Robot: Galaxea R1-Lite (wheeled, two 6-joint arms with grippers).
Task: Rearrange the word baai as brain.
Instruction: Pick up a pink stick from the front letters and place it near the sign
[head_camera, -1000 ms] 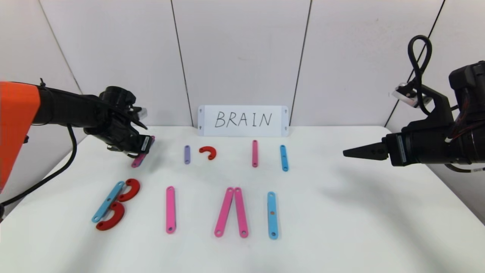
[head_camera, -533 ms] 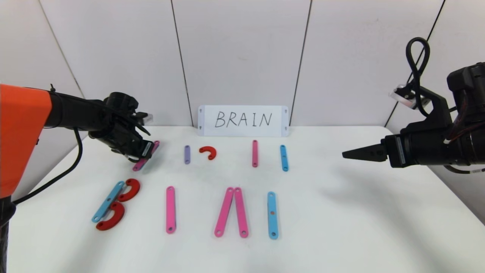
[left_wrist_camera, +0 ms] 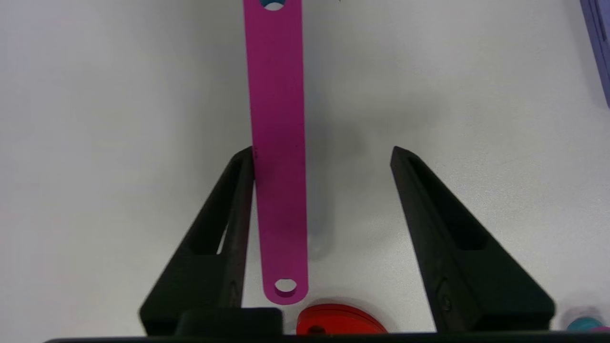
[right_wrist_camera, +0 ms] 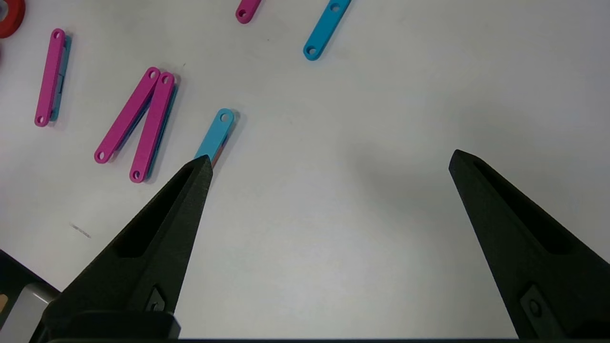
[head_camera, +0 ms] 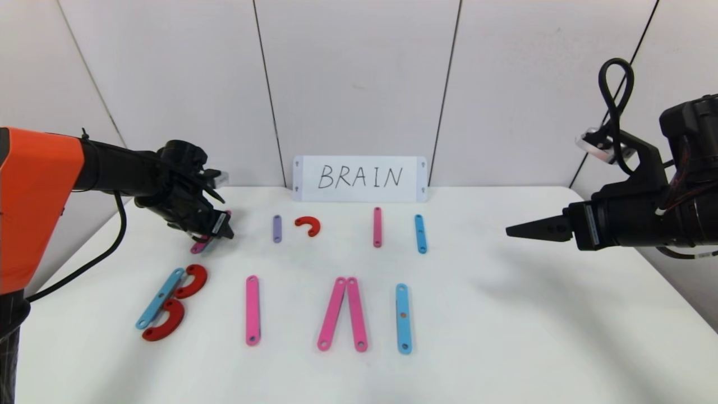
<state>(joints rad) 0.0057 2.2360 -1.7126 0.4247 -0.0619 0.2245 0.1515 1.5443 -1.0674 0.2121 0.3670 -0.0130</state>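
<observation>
The plastic word lies in the front row: a B made of a blue strip (head_camera: 160, 298) and two red half-rings (head_camera: 190, 280), a pink strip (head_camera: 252, 310), two pink strips leaning together (head_camera: 342, 314), and a blue strip (head_camera: 403, 318). My left gripper (head_camera: 221, 233) is open, low over a magenta strip (head_camera: 197, 246) at the back left. In the left wrist view the left gripper (left_wrist_camera: 321, 151) has the magenta strip (left_wrist_camera: 279, 143) between its fingers, close against one finger. My right gripper (head_camera: 510, 230) hovers open and empty at the right, also seen in the right wrist view (right_wrist_camera: 329, 162).
A white card (head_camera: 359, 178) reading BRAIN stands at the back. Spare pieces lie in the back row: a short purple strip (head_camera: 277, 228), a red half-ring (head_camera: 308, 225), a pink strip (head_camera: 377, 226) and a blue strip (head_camera: 420, 233). The table's right third is bare.
My left gripper has moved lower over the magenta strip, covering more of it. The right arm has barely shifted.
</observation>
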